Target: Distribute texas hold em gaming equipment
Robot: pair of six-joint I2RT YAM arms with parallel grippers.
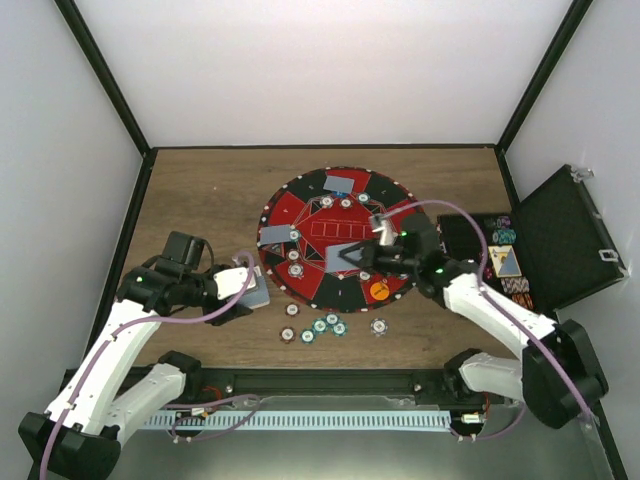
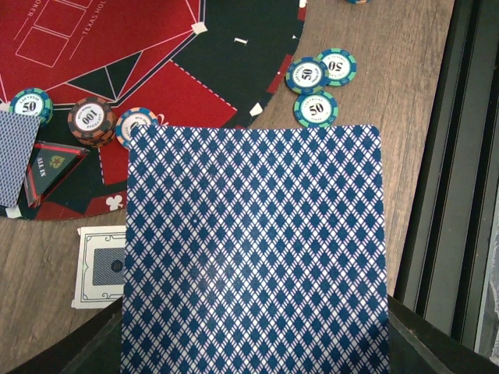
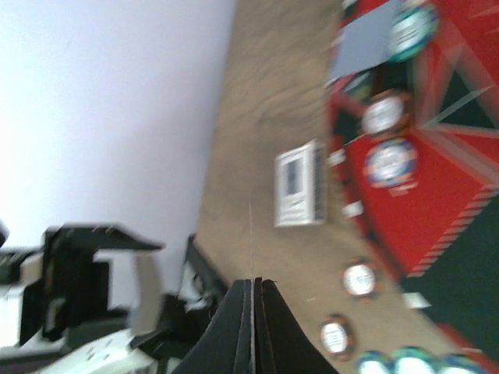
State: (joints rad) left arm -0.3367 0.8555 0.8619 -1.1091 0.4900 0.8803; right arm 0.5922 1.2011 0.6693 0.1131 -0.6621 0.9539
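Left gripper is clamped on a deck of blue diamond-backed playing cards beside the round red-and-black mat. Several seats already hold cards and chips. Striped blue-green poker chips remain on the wooden bench. Right gripper pinches a grey-backed card over the mat.

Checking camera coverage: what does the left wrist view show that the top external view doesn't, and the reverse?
Left wrist only: the diamond pattern on the held deck and the green chips' printed 50s. Top external only: the right arm, the black case, the orange disc. Both: the red-and-black mat and the chips beside it.
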